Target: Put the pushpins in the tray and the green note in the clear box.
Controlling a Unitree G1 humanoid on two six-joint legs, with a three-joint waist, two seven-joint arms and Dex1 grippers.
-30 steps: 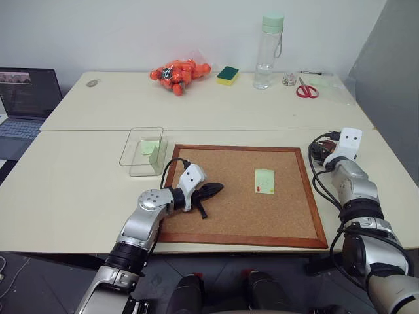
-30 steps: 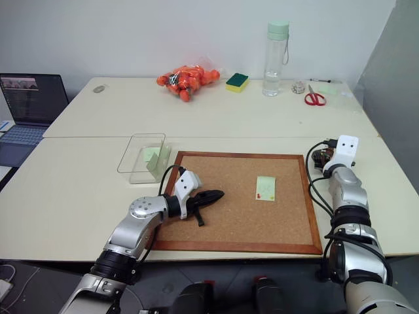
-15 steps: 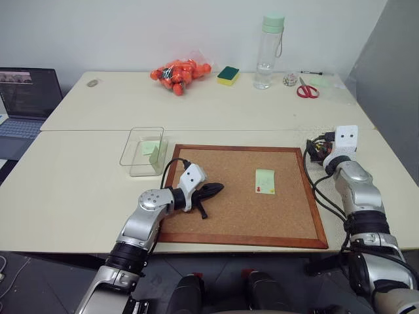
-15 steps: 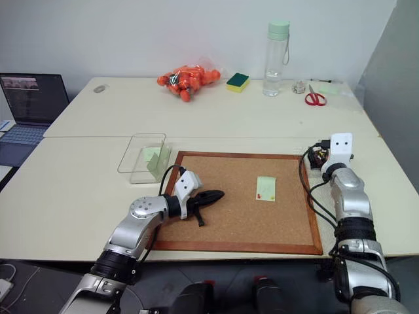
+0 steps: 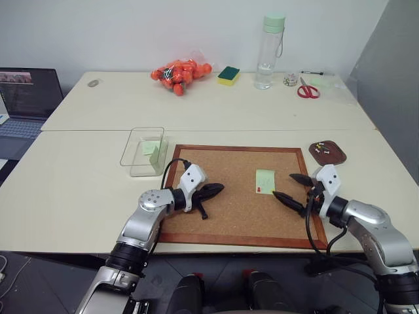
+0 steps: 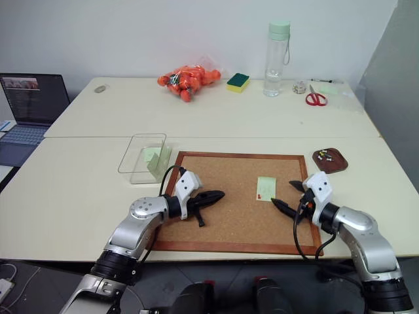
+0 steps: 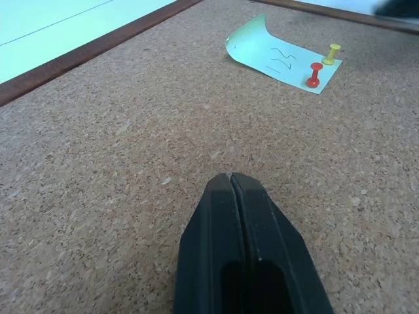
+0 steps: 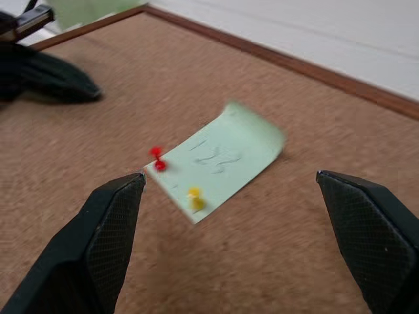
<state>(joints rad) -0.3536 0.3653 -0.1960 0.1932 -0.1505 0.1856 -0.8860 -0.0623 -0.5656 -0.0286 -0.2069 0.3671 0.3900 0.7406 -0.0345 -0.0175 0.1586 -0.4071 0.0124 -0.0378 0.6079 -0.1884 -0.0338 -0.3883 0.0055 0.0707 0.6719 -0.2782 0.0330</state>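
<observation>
Clutter is sitting along the far edge of the bench (image 5: 85, 196): a bag of orange things (image 5: 178, 73), a sponge (image 5: 228, 74), a bottle (image 5: 268, 51) and scissors (image 5: 306, 89), with a laptop (image 5: 25, 98) off to the left. Nothing is lying between the pincers and the note (image 5: 264, 180), which is sitting pinned on the corkboard (image 5: 242, 196) right of centre, one corner curling up. Two pins are showing at its near edge, one red (image 7: 315, 74) and one yellow (image 7: 332, 53). The tray (image 5: 327, 152) is resting on the bench just beyond the board's right edge, with a few tiny pins inside, too small to count. The clear box (image 5: 142, 150) is standing off the board's far left corner, holding a pale green slip.

The left pincer (image 5: 211, 190) is lying clenched and empty on the cork, pointing right. The right pincer (image 5: 292, 190) is reaching in over the board's right side, fingers spread wide, aiming at the note and grasping nothing.
</observation>
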